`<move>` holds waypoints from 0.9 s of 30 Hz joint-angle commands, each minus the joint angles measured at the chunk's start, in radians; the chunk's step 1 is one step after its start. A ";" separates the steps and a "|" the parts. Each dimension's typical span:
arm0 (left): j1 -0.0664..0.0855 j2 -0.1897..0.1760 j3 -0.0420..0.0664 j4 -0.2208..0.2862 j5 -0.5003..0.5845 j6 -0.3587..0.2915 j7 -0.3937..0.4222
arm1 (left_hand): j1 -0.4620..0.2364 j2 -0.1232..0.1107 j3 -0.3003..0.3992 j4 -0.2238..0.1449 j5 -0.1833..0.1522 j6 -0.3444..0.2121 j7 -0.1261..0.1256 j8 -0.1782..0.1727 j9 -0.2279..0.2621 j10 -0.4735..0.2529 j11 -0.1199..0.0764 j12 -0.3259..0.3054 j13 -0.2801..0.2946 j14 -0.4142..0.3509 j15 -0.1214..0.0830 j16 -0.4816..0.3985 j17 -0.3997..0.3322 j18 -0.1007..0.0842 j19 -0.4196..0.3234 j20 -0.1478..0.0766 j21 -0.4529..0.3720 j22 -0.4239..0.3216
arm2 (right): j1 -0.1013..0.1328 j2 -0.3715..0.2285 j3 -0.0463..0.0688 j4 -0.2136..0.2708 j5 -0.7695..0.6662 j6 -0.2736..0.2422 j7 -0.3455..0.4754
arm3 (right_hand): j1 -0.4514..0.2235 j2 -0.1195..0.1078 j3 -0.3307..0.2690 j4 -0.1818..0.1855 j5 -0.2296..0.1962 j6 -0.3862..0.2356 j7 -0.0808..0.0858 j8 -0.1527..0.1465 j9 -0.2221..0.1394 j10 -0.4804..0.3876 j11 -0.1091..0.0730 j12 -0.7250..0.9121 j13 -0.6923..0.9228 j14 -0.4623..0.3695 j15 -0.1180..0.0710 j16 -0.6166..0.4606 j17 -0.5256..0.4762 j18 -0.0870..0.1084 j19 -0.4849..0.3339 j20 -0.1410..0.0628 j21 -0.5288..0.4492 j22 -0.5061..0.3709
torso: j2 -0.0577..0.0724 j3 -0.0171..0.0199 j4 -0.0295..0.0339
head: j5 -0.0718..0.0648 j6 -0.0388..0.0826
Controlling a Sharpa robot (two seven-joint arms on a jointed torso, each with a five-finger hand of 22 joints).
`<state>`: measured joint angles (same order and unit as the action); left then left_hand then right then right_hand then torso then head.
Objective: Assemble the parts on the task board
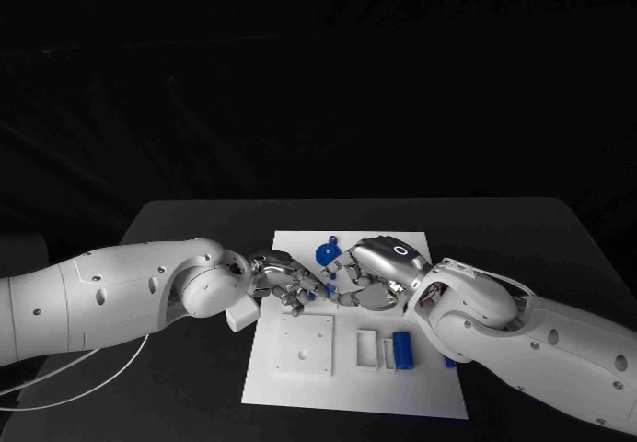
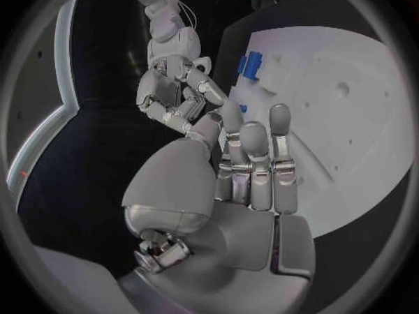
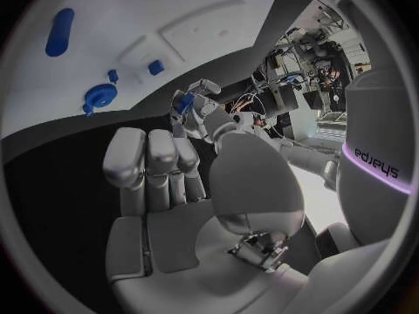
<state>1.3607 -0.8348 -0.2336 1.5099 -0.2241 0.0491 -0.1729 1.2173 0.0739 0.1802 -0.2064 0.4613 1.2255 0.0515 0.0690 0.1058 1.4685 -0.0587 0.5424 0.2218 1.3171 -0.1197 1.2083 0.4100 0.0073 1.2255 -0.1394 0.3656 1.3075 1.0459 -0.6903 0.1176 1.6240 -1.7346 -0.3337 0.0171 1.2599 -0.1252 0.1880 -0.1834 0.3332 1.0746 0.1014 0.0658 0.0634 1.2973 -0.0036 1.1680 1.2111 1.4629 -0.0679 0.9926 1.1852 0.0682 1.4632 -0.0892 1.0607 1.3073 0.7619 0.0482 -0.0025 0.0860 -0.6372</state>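
The white task board (image 1: pixel 352 391) lies in the middle of the black table. My left hand (image 1: pixel 276 281) and right hand (image 1: pixel 375 272) meet above the board's far half, fingertips close together. The right wrist view shows my left hand (image 3: pixel 199 108) pinching a small blue part (image 3: pixel 184 103) at its fingertips. My right hand (image 2: pixel 174 91) has its fingers bent, and nothing shows in its palm (image 3: pixel 166 209). A blue round part (image 1: pixel 325 253) lies on the board just beyond the hands. A blue cylinder (image 1: pixel 403 350) sits near the board's near right.
A raised white square block (image 1: pixel 306 345) and a smaller white block (image 1: pixel 366 348) stand on the board's near half. Another small blue piece (image 3: pixel 156 67) lies on the board (image 3: pixel 218 21). Bare black table (image 1: pixel 186 230) surrounds the board.
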 commanded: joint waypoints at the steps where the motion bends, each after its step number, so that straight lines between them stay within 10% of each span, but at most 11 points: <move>1: 0.002 0.001 0.001 0.001 0.001 0.016 0.014 | 0.000 -0.005 0.003 0.006 0.008 0.051 -0.043 0.005 0.329 0.041 -0.006 0.003 -0.001 0.004 -0.005 0.003 0.001 -0.007 0.004 -0.004 -0.001 0.020 | 0.000 -0.003 -0.002 0.007 -0.032 0.066 0.010 | 0.010 -0.001 -0.006 0.000 0.003 -0.004 -0.004 -0.004 -0.001 -0.004 0.004 -0.004 -0.001 -0.001 -0.004 -0.004 -0.001 -0.005 0.040 -0.003 -0.004 0.138 | 0.000 0.0009 -0.0004 | 0.002 -0.002; 27: 0.002 0.000 0.001 0.000 -0.042 0.054 0.009 | 0.002 -0.012 0.016 -0.002 0.025 0.054 -0.043 0.004 0.337 0.041 -0.007 0.001 -0.003 0.003 -0.006 0.003 0.003 -0.007 0.002 -0.005 0.003 0.021 | 0.001 -0.007 -0.006 -0.002 -0.048 0.058 0.002 | -0.005 0.005 0.199 -0.040 -0.111 0.054 -0.009 -0.005 -0.001 0.003 0.002 0.009 0.010 0.001 -0.009 0.013 0.020 -0.007 0.040 -0.008 0.008 0.140 | 0.000 0.0000 0.0000 | -0.003 -0.009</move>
<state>1.3607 -0.8359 -0.2338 1.5071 -0.2592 0.0734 -0.1739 1.2080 0.0631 0.1893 -0.2094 0.4829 1.2258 0.0513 0.0688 0.1063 1.4686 -0.0586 0.5424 0.2196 1.3170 -0.1193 1.2082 0.4117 0.0074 1.2256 -0.1394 0.3656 1.3073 1.0472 -0.6986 0.1119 1.6224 -1.7600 -0.2867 0.0210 1.2582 -0.1185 0.3935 -0.2258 0.2170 1.1238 0.0926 0.0656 0.0626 1.2975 -0.0035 1.1720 1.2197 1.4630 -0.0679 1.0021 1.2039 0.0682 1.4647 -0.0906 1.0644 1.3073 0.7619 0.0490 -0.0027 0.0833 -0.6454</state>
